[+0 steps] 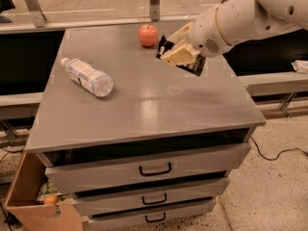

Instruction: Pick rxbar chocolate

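Note:
The rxbar chocolate (192, 67) is a flat black bar held in my gripper (177, 52), raised above the right rear part of the grey cabinet top (144, 105). The cream-coloured fingers (179, 57) are shut across the bar, whose black ends stick out on both sides. The white arm reaches in from the upper right.
A clear water bottle (87, 77) lies on its side on the left of the top. A red apple (148, 35) sits at the back, just left of the gripper. Three drawers (154, 170) are below. A cardboard box (33, 196) stands at the lower left on the floor.

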`<state>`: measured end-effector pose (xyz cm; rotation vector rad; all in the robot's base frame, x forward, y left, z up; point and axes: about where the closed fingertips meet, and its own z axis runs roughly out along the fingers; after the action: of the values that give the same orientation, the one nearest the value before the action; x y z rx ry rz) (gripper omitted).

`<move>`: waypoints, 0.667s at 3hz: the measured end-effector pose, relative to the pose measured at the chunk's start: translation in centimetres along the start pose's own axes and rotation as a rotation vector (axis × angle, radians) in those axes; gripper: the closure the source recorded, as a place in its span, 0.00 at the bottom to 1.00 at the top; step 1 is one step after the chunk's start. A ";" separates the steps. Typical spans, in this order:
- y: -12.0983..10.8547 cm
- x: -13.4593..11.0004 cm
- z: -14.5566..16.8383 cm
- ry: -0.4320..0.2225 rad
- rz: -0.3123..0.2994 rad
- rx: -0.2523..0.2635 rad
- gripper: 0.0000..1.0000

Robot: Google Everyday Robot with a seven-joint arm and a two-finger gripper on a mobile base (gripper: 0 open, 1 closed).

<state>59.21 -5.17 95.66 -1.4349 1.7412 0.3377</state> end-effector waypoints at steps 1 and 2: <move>-2.3 -0.8 0.1 -0.061 -0.041 -0.002 1.00; -3.7 -2.4 -2.0 -0.126 -0.092 0.034 1.00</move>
<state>61.73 -5.97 99.75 -1.4335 1.5677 0.3400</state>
